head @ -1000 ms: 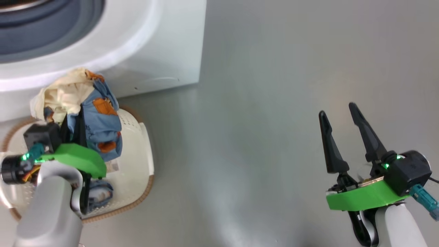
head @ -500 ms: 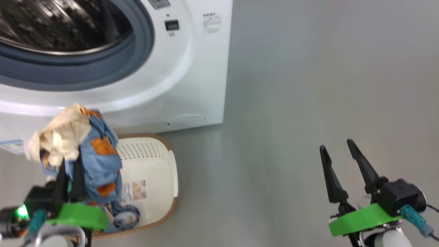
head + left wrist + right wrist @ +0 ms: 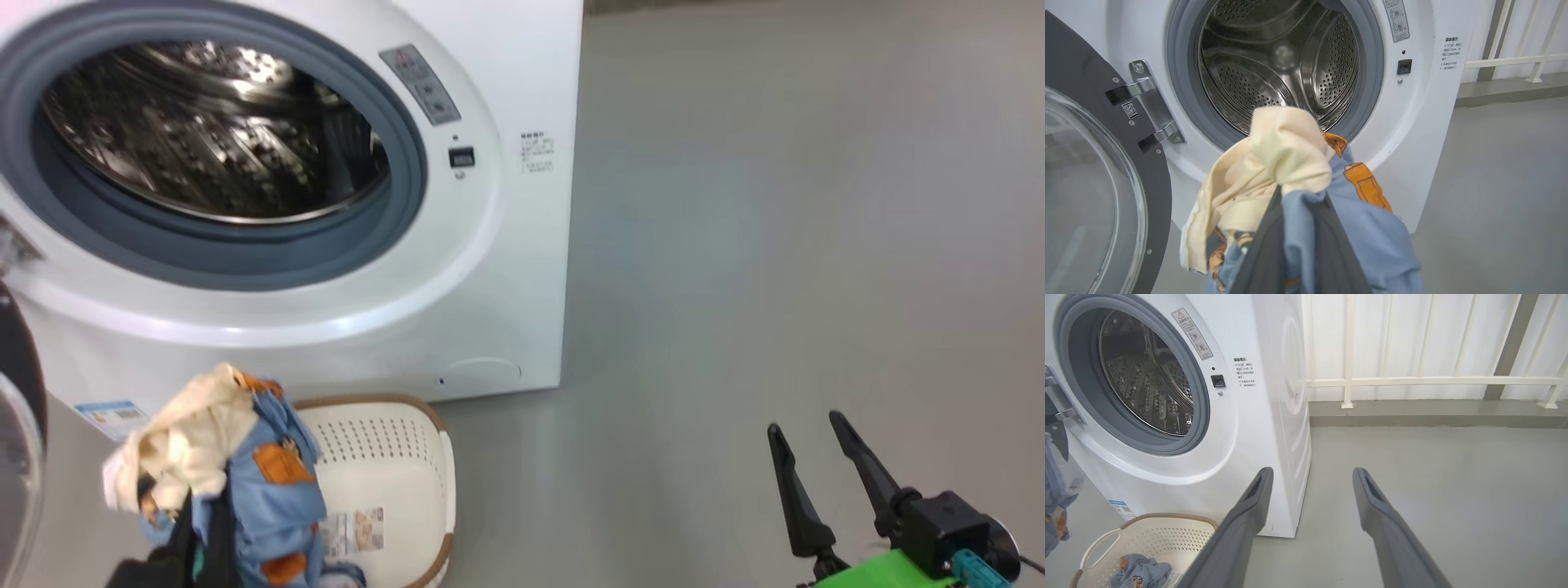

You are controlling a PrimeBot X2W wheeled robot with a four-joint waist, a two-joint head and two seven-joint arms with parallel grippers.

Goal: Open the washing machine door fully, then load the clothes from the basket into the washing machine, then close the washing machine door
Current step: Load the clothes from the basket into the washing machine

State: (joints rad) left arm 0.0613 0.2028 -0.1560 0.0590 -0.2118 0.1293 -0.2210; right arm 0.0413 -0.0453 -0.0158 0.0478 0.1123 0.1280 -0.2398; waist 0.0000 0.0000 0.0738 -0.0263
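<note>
The left end effector (image 3: pixel 1302 194), clamping light-blue-and-cream fabric clothes (image 3: pixel 1286 155), has risen from the cream perforated basket (image 3: pixel 392 457) to face the steel drum (image 3: pixel 1278 61) of the white washing machine (image 3: pixel 506 269) (loading looks imminent). The right end effector (image 3: pixel 804 423) stays wide and empty.

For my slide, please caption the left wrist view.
Left fingers hold clothes before the drum; the washing machine door stands open beside it.

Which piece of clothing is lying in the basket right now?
The crumpled light-blue garment at the bottom of the basket. The other clothes, a cream cloth and a blue printed piece, hang gripped in the left claw before the open drum.
</note>
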